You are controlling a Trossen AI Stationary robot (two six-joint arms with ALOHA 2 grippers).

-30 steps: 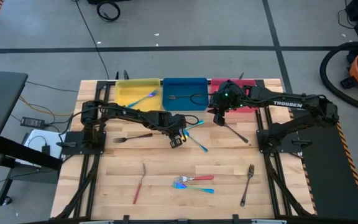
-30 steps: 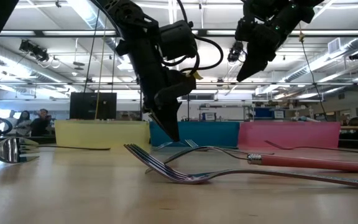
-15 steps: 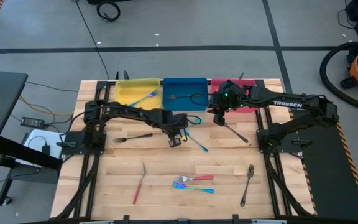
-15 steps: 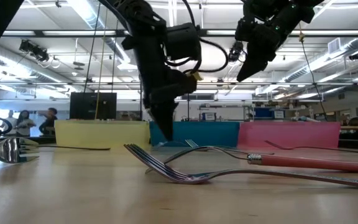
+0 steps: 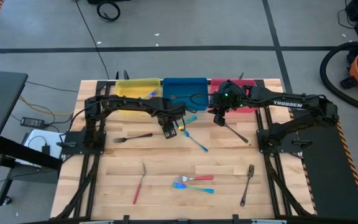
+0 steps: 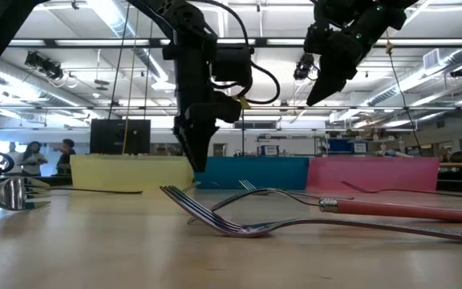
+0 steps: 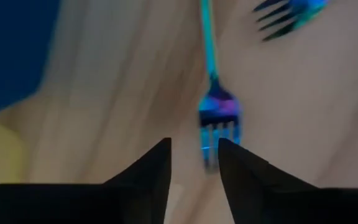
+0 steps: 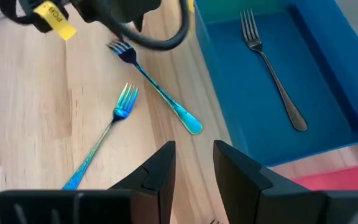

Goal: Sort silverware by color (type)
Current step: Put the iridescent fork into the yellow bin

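Wooden table (image 5: 117,186) — left claw (image 7: 194,163) above blue fork (image 7: 218,118)

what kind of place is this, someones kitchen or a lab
Most likely a robotics lab or workshop, not a kitchen. The wooden table carries two mounted arms, a shop vacuum stands on the taped concrete floor, and the low view shows an open hall with ceiling strip lights.
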